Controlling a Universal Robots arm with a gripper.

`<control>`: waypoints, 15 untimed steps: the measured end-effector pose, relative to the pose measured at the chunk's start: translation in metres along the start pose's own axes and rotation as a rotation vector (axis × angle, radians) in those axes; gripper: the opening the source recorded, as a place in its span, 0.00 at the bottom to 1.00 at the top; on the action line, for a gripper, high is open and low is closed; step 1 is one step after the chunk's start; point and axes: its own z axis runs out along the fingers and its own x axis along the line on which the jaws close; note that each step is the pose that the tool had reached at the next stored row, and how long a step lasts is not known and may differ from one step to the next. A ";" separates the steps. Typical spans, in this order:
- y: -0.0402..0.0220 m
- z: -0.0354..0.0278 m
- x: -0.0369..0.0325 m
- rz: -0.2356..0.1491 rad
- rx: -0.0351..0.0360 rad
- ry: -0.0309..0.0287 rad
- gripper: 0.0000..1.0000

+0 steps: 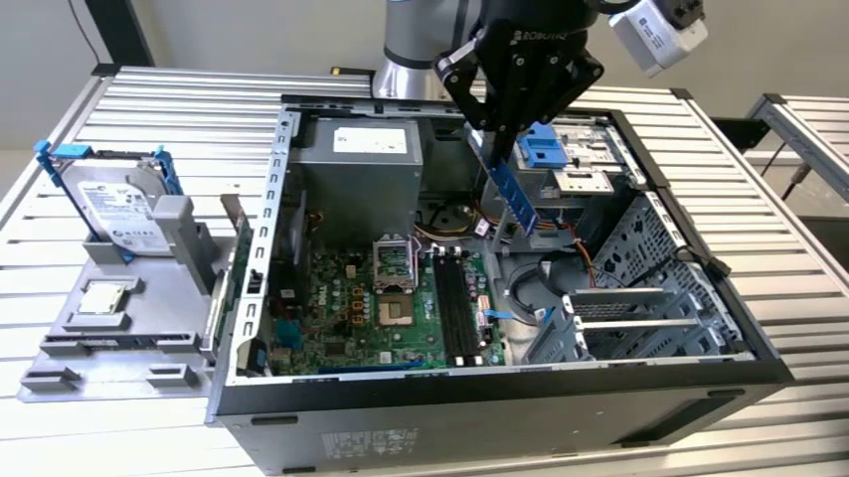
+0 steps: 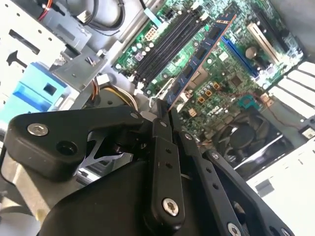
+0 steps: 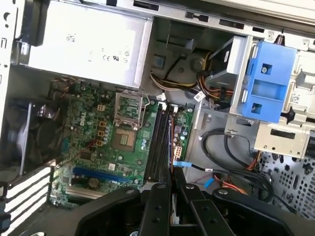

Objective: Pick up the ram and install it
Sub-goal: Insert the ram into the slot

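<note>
We find the gripper point(image 1: 494, 127) clamped on the memory stick point(image 1: 512, 189), both fingers closed on its upper end. In the exterior view the stick hangs from the fingertips toward 5 o'clock. Its long axis is steep and slightly tilted, and its free end is down inside the open computer case point(image 1: 274, 199).

The memory slots point(image 1: 458, 298) lie at about 7 o'clock from that free end and apart from it, on the circuit board point(image 1: 338, 288). We judge the stick not yet seated.

The exterior view gives the height of the stick over the board, while the wrist views give the line-up. In the second wrist view the memory stick point(image 2: 197, 59) runs out from the gripper point(image 2: 165, 109) as a long strip, roughly parallel to the memory slots point(image 2: 167, 42) and just beside them. In the first wrist view the memory stick point(image 3: 171, 147) appears edge-on as a thin line among the memory slots point(image 3: 160, 142).

Outside the case, at 9 o'clock, a hard drive point(image 1: 126, 209) stands on a grey tray point(image 1: 119, 348), well apart from the gripper.
</note>
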 end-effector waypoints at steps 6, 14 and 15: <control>0.0000 0.0032 -0.0001 0.076 0.0002 0.0007 0.00; 0.0000 0.0033 -0.0001 0.080 0.0001 0.0008 0.00; 0.0000 0.0032 -0.0001 0.080 0.0002 0.0008 0.00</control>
